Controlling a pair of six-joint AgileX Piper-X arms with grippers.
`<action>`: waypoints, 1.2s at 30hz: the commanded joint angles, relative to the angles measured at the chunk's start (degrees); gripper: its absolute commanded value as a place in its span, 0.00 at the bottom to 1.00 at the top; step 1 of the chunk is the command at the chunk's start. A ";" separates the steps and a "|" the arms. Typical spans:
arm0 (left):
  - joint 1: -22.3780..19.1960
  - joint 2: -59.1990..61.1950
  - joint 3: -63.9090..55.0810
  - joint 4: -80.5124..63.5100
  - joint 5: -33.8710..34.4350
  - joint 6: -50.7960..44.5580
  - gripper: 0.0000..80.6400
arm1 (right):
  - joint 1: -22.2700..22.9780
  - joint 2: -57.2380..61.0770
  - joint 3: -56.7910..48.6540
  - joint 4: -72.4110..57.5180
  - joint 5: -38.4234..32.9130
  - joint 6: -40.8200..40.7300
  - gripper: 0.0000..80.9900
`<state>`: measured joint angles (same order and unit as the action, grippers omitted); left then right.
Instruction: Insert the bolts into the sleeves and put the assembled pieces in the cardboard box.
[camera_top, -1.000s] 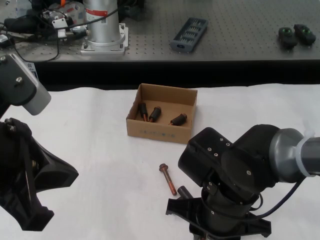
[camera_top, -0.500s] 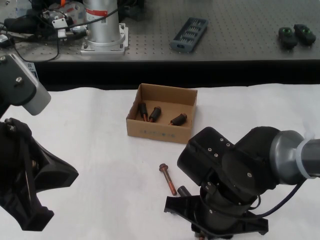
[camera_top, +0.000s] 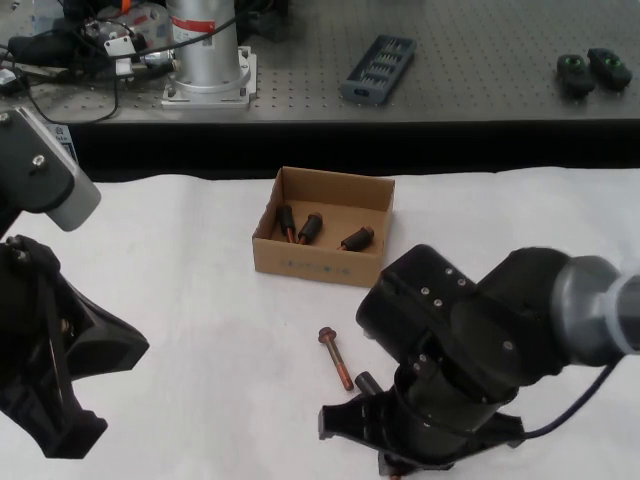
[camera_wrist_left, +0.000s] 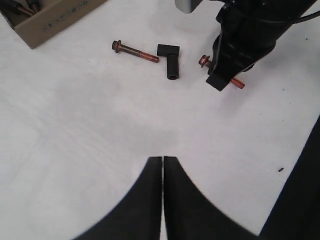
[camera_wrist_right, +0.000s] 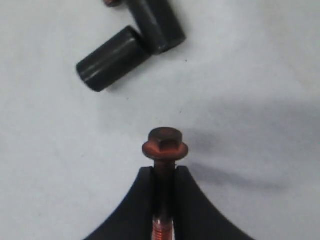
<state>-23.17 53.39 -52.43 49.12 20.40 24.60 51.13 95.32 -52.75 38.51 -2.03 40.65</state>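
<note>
**A:** ok so where's everything sitting?

**B:** the cardboard box (camera_top: 325, 235) is mid-bench with three assembled pieces (camera_top: 311, 228) inside. In front of it the right gripper (camera_wrist_right: 164, 172) is pinched tight on a bolt (camera_wrist_right: 165, 145), just under the head. The left gripper (camera_wrist_left: 163, 165) is closed on nothing, well apart.

**A:** and the sleeves?

**B:** the nearer sleeve (camera_wrist_right: 111, 60) lies flat just past the bolt's head end, not touching, with its long axis skewed to the shank. Right arm's much closer. A spare bolt (camera_wrist_left: 134, 50) lies beside it.
</note>
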 joint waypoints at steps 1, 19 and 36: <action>0.06 -0.26 0.03 -0.39 -0.50 -0.18 0.00 | 0.01 -5.51 -0.06 2.45 -1.15 -6.76 0.03; -7.95 19.95 0.03 -15.45 -0.76 -11.35 0.49 | -2.90 -43.78 -0.06 23.41 4.86 -19.66 0.03; -19.14 39.73 -6.41 -24.21 -16.40 -8.68 0.49 | -9.12 -53.38 -0.06 26.79 8.76 -30.14 0.03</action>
<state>-41.93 91.96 -56.96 25.53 5.51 15.32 42.44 42.23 -52.69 65.30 6.76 12.55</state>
